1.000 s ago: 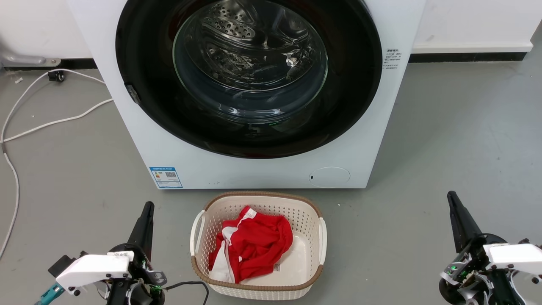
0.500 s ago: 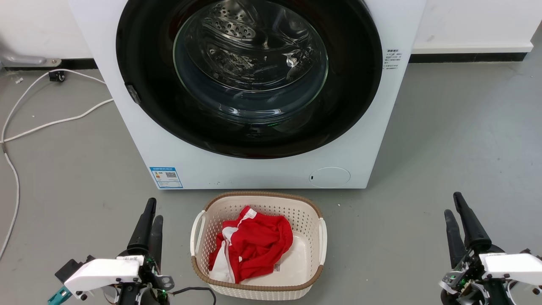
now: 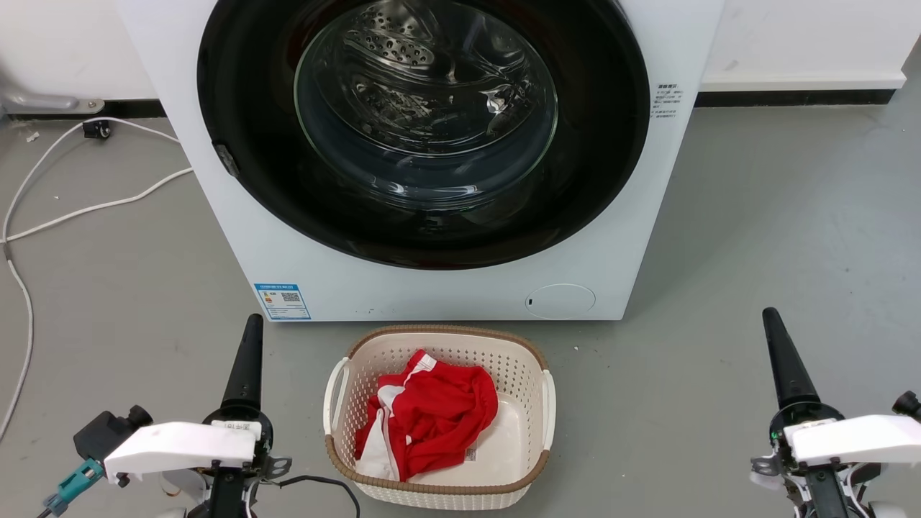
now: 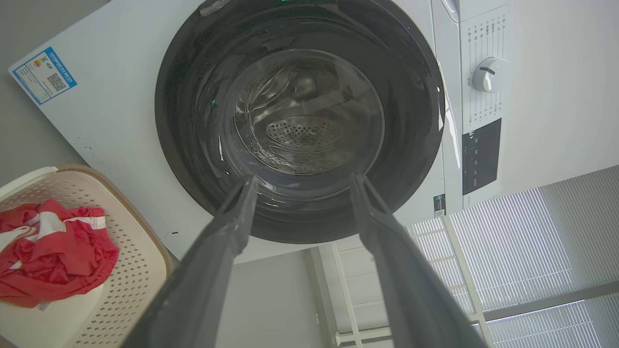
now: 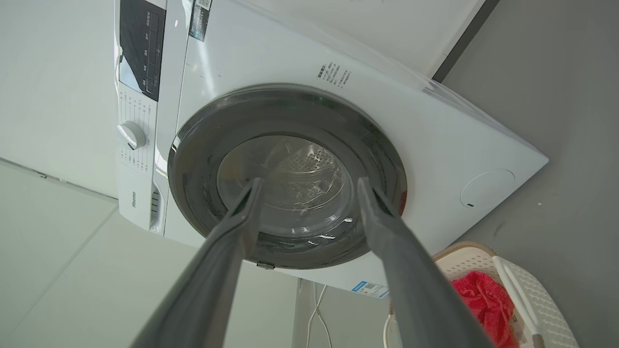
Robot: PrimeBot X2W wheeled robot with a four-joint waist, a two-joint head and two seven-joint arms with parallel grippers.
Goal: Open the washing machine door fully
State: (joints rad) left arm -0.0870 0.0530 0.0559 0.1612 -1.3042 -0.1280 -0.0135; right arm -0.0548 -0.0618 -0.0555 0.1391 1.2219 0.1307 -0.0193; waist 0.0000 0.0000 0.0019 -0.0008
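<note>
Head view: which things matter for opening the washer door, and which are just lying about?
Job: washing machine door, shut against the white machine; left gripper and right gripper, fingers open, both short of it.
Lying about: laundry basket, red garment in it, white cables on the floor, blue label, round cover panel.

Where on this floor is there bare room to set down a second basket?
The widest bare floor lies right of the washing machine, back to the wall. A smaller patch sits between the laundry basket and the right gripper. The left side is crowded by trailing white cables, and the basket leaves just a narrow strip in front of the door.
</note>
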